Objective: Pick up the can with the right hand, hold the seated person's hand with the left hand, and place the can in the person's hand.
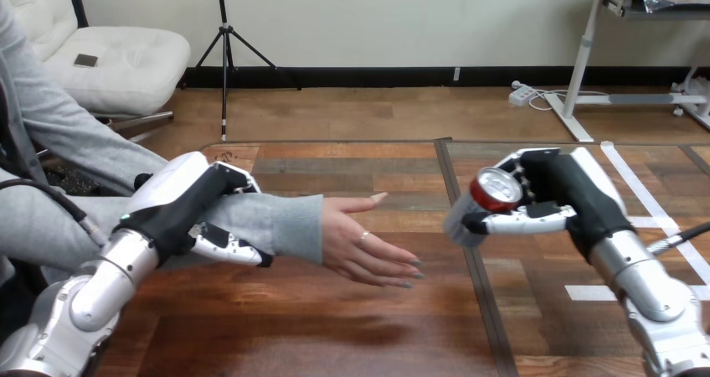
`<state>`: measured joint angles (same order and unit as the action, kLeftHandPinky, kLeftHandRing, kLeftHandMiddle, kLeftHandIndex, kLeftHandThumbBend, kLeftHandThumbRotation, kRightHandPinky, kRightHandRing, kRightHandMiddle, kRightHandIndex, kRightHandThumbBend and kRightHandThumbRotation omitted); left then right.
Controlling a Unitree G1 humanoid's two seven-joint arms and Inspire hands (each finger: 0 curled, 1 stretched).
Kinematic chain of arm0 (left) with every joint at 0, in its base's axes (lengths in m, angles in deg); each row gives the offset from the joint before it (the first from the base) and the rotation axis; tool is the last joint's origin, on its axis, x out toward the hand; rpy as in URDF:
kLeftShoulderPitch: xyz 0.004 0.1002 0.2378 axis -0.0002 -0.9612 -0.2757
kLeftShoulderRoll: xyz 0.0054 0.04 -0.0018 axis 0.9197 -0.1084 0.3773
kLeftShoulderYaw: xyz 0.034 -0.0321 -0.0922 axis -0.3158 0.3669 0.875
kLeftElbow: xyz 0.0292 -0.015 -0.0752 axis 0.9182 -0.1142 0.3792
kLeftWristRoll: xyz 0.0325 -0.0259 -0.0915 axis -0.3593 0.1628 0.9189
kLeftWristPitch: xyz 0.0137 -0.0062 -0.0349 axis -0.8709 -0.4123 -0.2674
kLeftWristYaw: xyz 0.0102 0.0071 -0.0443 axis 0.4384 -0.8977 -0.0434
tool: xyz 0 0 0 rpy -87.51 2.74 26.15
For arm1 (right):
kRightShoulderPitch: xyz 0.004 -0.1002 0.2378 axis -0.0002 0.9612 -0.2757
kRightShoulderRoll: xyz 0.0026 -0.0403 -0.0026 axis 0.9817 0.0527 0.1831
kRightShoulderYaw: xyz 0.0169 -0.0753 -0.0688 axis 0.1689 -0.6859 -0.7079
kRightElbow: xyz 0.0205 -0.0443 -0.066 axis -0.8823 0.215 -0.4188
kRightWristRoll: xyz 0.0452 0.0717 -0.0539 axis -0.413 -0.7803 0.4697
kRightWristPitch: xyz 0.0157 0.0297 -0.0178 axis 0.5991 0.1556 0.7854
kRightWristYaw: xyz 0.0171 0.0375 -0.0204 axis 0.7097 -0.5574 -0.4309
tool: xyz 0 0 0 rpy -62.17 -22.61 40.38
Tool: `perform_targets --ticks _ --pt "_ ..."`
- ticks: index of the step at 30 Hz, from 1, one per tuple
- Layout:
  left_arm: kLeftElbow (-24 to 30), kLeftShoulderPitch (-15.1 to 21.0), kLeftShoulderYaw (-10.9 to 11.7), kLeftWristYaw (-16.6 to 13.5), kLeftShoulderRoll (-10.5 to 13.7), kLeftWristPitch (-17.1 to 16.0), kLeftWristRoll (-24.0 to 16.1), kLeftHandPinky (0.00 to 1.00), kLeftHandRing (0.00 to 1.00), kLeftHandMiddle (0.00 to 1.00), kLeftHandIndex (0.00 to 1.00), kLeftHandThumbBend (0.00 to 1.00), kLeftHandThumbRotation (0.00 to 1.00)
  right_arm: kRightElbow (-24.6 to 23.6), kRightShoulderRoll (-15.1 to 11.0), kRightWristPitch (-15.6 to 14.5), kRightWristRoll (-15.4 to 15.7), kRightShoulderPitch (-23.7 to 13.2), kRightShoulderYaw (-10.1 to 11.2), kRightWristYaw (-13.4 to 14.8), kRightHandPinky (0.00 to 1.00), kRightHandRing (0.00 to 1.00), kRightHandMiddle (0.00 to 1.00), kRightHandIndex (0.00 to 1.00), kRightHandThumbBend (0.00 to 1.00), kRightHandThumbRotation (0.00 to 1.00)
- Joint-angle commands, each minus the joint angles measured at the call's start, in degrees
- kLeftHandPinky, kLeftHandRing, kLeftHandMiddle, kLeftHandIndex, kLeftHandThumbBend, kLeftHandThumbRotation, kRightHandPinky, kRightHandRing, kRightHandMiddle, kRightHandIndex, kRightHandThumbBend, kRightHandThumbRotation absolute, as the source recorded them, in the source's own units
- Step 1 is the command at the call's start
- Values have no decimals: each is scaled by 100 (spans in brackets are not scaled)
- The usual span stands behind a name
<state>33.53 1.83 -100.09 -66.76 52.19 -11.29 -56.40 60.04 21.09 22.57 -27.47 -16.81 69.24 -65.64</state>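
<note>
Sideways, the can point(492, 194) lies clasped in the right hand point(563, 194) — above the table point(335, 331).

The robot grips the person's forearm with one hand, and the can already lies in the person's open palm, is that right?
Not quite. The head view shows the can gripped in the robot's right hand, apart from the person's hand, which is open and empty. The rest is right: the left hand is curled round the person's forearm.
</note>
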Motion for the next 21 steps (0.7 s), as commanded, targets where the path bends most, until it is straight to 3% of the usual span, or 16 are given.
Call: perform_targets --ticks 1,21 --pt "353 758 192 -210 -244 -286 291 26 30 36 44 68 0 -324 108 100 18 -717 -32 91 35 37 41 42 84 0" --pt "391 791 205 -84 -427 -193 335 26 30 36 43 67 0 -238 457 118 -113 -817 -37 -100 33 35 40 41 85 0"
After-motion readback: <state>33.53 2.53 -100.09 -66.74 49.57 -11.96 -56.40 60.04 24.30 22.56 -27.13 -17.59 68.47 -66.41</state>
